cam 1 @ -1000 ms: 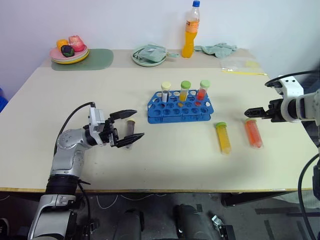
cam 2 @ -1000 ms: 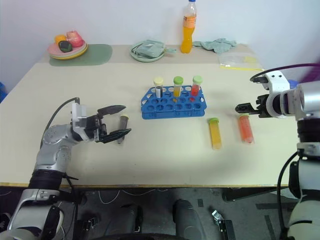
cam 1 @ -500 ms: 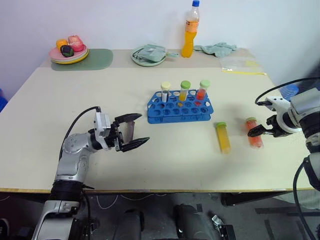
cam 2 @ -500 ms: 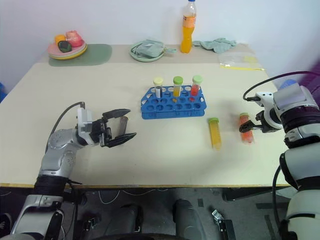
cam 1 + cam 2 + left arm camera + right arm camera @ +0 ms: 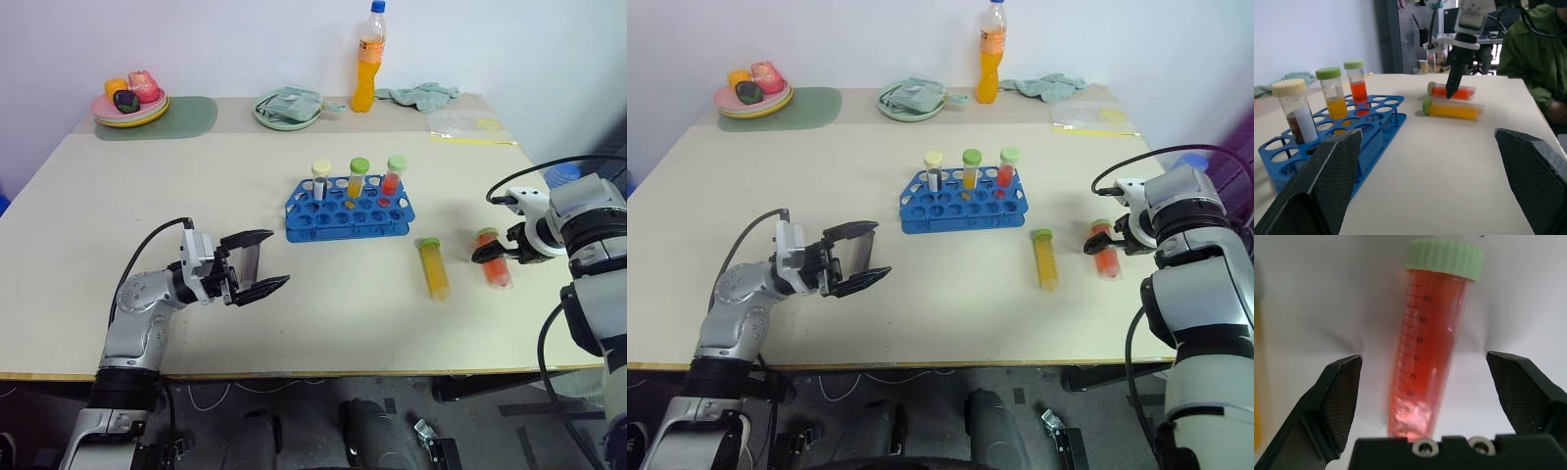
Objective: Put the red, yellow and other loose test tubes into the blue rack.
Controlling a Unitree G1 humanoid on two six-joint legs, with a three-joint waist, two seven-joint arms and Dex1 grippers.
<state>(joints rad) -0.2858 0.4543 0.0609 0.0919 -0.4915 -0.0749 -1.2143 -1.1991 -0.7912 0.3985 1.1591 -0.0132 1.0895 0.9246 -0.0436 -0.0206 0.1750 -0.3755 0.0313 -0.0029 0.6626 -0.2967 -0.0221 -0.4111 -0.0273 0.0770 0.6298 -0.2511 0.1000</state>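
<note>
Test-tube racking: three of six visible tubes seated
Blue plastic rack (image 5: 351, 208) holds three; at its 4 o'clock, yellow-filled tube (image 5: 434, 270) and red-filled tube (image 5: 495, 263) lie loose on table (image 5: 343, 313). Right claw (image 5: 1432, 396) spread astride red; left claw (image 5: 253, 263) spread, empty.

Left gripper (image 5: 251, 264) hangs over the table's front-left part, fingers spread wide, pointing sideways. Right gripper (image 5: 493, 252) tilts down near the right edge, wide open too.

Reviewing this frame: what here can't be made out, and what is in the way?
- Brown tube: head views, mostly hidden by the open left tool; contact unclear.
- Red tube: right wrist view, lower end cut off by the right tool body.
- Blue rack: left wrist view, near end hidden by a finger.
- Plate contents: head views, too small to identify.
</note>
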